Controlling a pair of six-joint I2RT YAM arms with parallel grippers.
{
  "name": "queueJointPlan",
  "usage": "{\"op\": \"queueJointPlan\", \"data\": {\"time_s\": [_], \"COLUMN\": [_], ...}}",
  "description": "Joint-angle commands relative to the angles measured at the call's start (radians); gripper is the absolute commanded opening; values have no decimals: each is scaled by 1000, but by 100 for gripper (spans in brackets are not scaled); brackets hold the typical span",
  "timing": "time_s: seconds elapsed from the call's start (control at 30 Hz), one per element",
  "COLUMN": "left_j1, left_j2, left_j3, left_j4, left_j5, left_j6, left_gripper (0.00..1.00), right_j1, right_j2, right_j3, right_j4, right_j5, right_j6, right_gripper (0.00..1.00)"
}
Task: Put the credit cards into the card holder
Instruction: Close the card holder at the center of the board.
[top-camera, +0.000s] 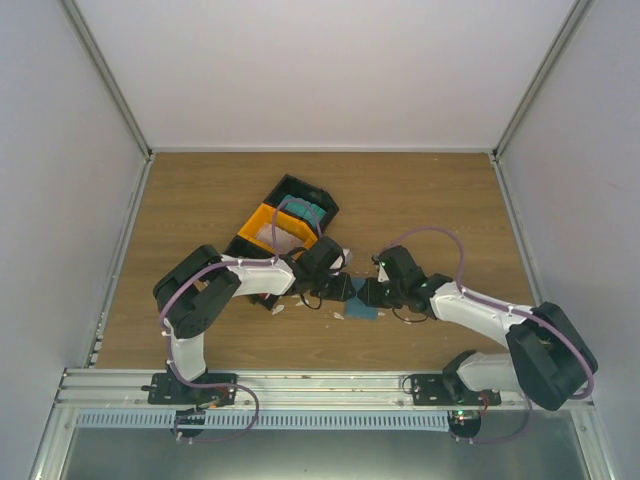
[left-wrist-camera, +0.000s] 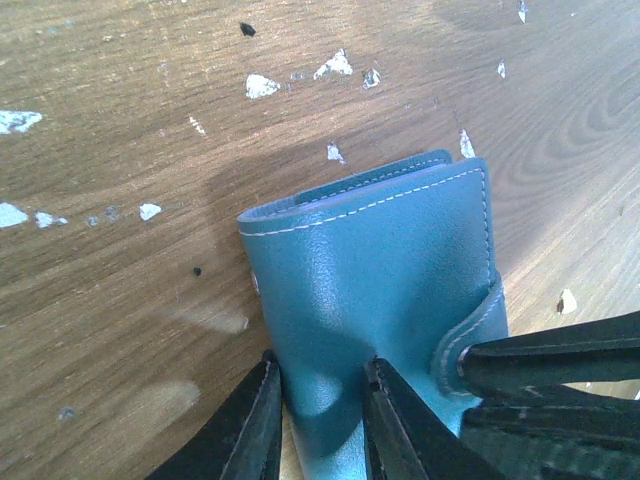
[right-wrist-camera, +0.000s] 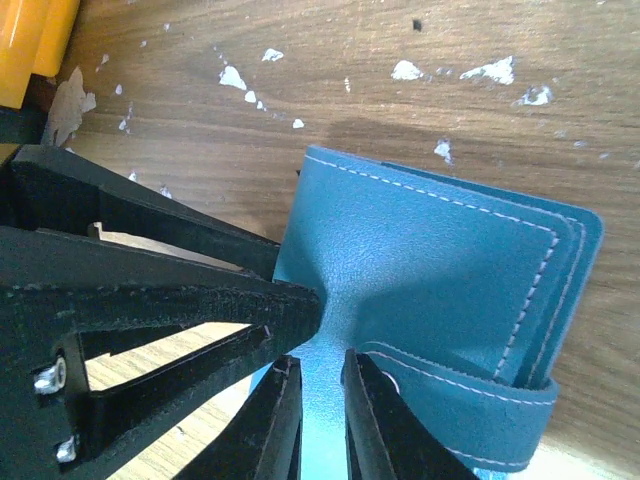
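Observation:
The slate-blue card holder lies folded on the wooden table between both arms; it also shows in the top view and the right wrist view. Its side tab wraps the edge. My left gripper is part open at the holder's left edge; it also shows in the top view. My right gripper pinches the holder beside the tab, opposite the left one, and shows in the top view too. Teal credit cards and whitish cards lie in the bin behind.
A black-and-orange bin stands just behind the left gripper; its orange corner shows in the right wrist view. Tiny white scraps dot the wood around the holder. Grey walls close in the table on three sides.

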Motion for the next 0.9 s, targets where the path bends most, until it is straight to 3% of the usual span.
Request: {"op": "queueJointPlan", "data": {"time_s": [0.0,0.33,0.63,0.87], "left_j1": [1,0,1,1], "left_j2": [16,17,28,33], "left_j3": [6,6,8,8], "left_j4": [20,22,23,23], "left_j5": [-7,-1,3,7], "left_j6": [24,29,29,28], "left_gripper": [25,26,26,26], "right_j1": [-9,-11,-11,-11], "right_j2": [-42,-31,37,-2], "right_j3": [43,56,75,82], "right_j4": [-100,-188,-166,-165], "right_j5": [50,98,72,73], "right_j6": [-19,-26,-60,-65], "right_gripper": [15,16,15,15]}}
